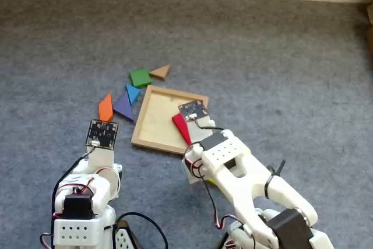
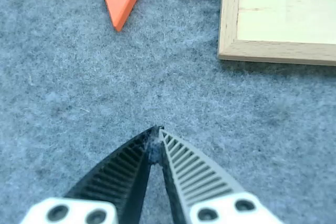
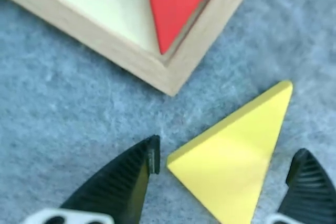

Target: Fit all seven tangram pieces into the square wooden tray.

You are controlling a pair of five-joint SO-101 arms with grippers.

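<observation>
The square wooden tray [image 1: 152,142] lies mid-table with a red triangle [image 1: 181,127] inside along its right side. In the right wrist view the red triangle [image 3: 176,1] sits in the tray corner [image 3: 173,74], and a yellow triangle [image 3: 236,156] lies flat on the carpet just outside it, between the spread fingers of my right gripper [image 3: 226,163], which is open. My left gripper [image 2: 158,132] is shut on nothing, over bare carpet near the tray's corner [image 2: 231,51]. An orange parallelogram [image 1: 105,108], dark blue triangle [image 1: 123,107] and light blue triangle lie left of the tray, the green square and tan triangle behind its far left corner.
Grey carpet covers the whole table. The right arm's white body [image 1: 245,173] overhangs the tray's near right corner. The left arm [image 1: 87,190] stands at the near left. Open carpet stretches to the right of the tray and behind it.
</observation>
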